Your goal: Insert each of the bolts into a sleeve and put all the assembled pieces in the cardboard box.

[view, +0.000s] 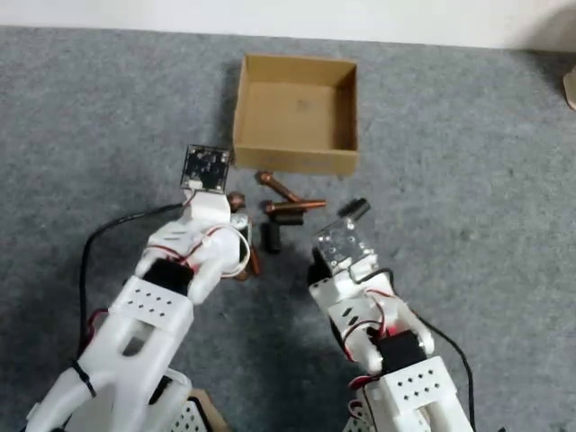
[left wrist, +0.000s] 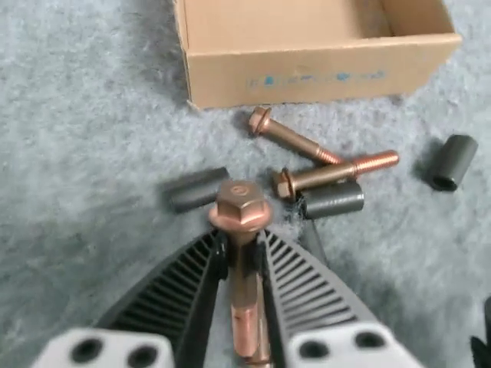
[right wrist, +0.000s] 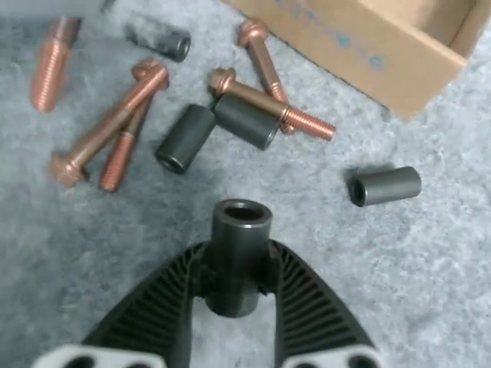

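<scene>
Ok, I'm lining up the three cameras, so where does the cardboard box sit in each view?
High view: the cardboard box lies open beyond both arms, at the far middle of the table.
Left wrist view: the box lies past the held bolt in the left gripper.
Right wrist view: one corner of it lies past the held sleeve in the right gripper.
Shared landmark: the loose bolt lying against a dark sleeve before the box.
</scene>
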Controlling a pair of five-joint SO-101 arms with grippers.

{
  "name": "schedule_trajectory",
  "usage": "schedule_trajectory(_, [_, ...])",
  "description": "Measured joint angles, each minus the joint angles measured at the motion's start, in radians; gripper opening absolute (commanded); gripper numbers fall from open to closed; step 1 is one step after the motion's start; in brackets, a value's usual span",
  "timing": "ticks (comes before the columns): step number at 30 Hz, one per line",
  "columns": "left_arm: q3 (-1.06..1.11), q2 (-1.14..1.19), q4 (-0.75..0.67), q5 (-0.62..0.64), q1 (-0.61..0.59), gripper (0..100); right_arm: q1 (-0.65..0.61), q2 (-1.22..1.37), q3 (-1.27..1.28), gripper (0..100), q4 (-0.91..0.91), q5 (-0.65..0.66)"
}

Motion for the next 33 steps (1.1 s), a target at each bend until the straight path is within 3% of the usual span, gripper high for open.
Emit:
schedule_trajectory(16, [0.204,-0.002,-0.477,0.115,0.000,0,0.011,-0.005,0.157,0.5,-0.529,0.038])
schedule_trajectory(27, [0.232,-0.002,-0.609,0.184,0.038,0,-0.014,-0.005,0.157,0.5,-0.560,0.038])
schedule_trajectory(33, [0.232,-0.002,-0.689,0.157,0.048,0,-0.015,-0.005,0.157,0.5,-0.557,0.038])
